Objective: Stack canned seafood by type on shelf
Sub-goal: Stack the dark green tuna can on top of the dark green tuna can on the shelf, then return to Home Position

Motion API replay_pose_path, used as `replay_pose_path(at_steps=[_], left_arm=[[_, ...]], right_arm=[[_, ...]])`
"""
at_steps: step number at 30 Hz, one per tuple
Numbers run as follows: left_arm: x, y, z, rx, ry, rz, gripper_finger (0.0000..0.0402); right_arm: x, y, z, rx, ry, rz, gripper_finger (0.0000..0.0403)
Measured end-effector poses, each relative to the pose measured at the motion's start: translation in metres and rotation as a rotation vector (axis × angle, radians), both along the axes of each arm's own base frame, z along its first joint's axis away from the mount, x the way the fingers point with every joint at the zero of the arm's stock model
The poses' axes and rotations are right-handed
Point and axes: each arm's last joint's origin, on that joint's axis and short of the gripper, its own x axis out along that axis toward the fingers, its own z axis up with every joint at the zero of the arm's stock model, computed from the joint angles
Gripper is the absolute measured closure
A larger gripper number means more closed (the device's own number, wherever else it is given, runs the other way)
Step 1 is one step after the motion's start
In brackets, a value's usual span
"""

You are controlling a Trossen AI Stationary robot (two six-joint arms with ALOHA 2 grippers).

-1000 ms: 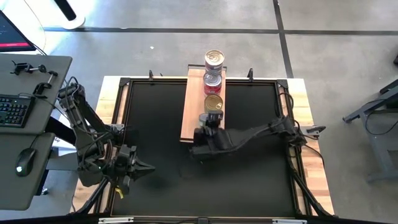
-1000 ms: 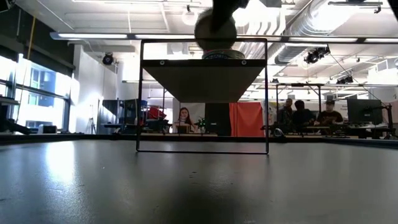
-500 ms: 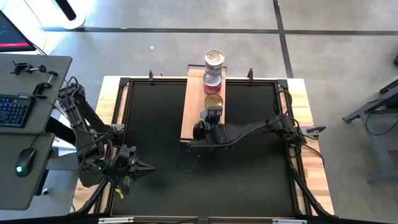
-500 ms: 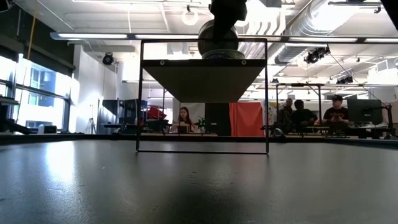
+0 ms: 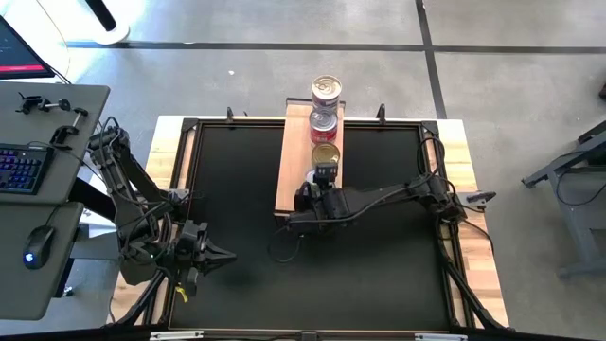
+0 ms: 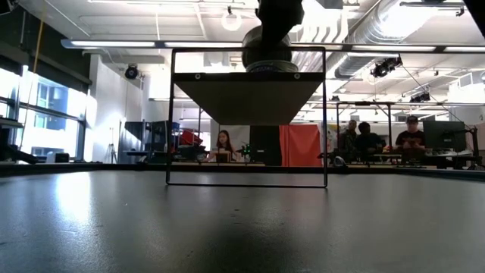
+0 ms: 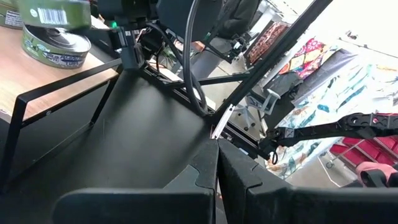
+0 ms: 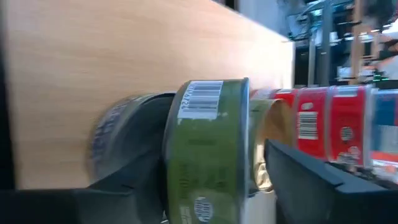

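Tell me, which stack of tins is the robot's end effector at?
The green-labelled stack, at the near end of the row on the shelf; the right end effector straddles it. The others are not all red-labelled.

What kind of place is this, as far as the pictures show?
Probably a robotics lab or open workshop: a framed test table with two arms, a desk with a keyboard beside it, and people at monitors under exposed ducts.

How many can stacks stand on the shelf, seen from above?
4 stacks in a row along the shelf: far end, two in the middle, nearest by the right claw. Lower cans hidden.
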Motion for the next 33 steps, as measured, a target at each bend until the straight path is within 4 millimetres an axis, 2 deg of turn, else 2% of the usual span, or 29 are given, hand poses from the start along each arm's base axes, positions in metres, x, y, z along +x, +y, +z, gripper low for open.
replay_pose_path(at_steps=[3,10,17,25,29,33], left_arm=[[0.0,0.0,0.0,0.0,0.0,0.0,0.0401],[0.0,-0.001,0.0,-0.003,0.007,-0.023,0.0401],[0.0,-0.001,0.0,-0.004,0.007,-0.024,0.0401],[0.001,0.001,0.001,-0.012,0.002,-0.016,0.0401],[0.004,0.007,0.018,-0.047,-0.071,0.008,0.0401],[0.018,0.022,0.039,0.065,-0.179,-0.1,0.0401]], right_arm=[[0.0,0.002,-0.002,0.076,-0.004,-0.017,0.0144],[-0.001,0.005,0.002,0.219,-0.042,-0.063,0.0137],[-0.001,0.009,0.022,0.327,-0.106,-0.048,0.0135],[-0.008,0.008,0.041,0.357,-0.19,-0.066,0.0135],[-0.015,0.012,0.056,0.403,-0.269,-0.064,0.0137],[-0.028,0.025,0.072,0.439,-0.32,-0.013,0.0161]])
